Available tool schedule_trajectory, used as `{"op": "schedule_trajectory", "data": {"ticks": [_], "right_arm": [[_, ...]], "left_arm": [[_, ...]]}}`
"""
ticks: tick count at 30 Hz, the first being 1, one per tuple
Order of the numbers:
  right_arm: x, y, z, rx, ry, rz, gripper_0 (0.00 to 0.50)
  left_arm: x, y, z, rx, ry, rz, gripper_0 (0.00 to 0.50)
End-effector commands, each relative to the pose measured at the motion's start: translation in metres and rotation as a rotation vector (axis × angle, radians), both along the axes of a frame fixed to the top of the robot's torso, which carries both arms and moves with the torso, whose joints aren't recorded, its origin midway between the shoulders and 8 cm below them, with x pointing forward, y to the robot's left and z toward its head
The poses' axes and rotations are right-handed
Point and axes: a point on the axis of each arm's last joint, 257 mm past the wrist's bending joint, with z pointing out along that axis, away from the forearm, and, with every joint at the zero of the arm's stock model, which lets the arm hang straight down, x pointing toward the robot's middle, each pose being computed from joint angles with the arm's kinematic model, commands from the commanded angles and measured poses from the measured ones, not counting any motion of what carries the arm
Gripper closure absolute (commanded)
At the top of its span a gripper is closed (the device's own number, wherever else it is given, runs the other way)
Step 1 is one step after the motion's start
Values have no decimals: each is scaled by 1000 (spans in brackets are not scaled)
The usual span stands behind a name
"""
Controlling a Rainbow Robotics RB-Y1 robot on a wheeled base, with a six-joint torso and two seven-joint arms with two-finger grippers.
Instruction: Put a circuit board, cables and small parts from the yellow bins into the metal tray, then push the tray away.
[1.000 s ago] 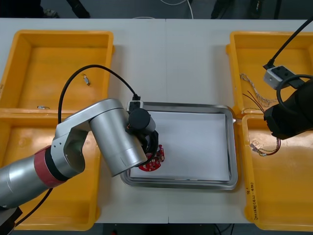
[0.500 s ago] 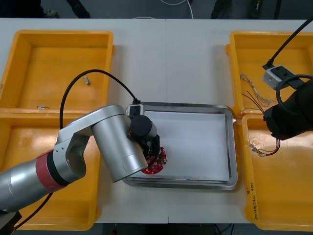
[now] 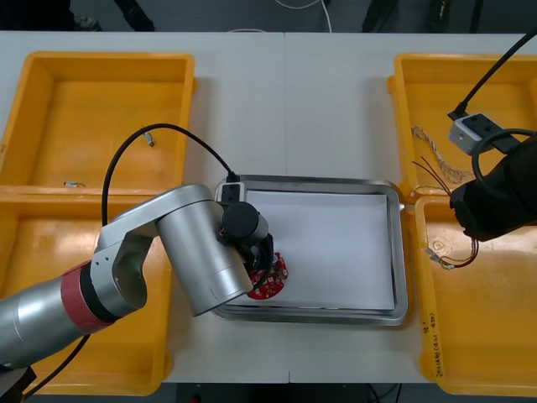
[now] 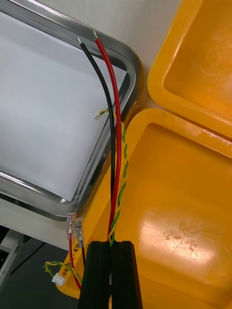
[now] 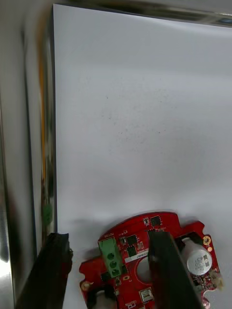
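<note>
My left gripper (image 5: 108, 236) spread astride circuit board (image 5: 137, 231) in metal tray (image 5: 24, 145); right gripper (image 4: 110, 263) pinching cables (image 4: 115, 145) over yellow bin (image 4: 183, 193).

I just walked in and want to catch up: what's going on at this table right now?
The left gripper is low over the near left corner of the metal tray. Its fingers are open, and a round red circuit board lies flat on the white inside beneath them. The right gripper is shut on a bunch of cables, red, black and twisted yellow-green. It holds them over the near right yellow bin, beside the tray.
</note>
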Motion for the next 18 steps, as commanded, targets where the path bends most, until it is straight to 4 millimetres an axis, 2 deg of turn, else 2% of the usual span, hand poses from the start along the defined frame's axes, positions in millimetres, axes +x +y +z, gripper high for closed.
{"op": "schedule_trajectory", "data": {"ticks": [1,10,18], "right_arm": [[-3,12,3,-4,-15,63,500],[-3,13,4,-5,-21,69,500],[-4,13,4,-6,-18,69,500]], "left_arm": [[-12,-27,7,-89,-6,18,0],[-6,-28,20,-114,-25,28,0],[4,-18,52,-106,-2,51,0]]}}
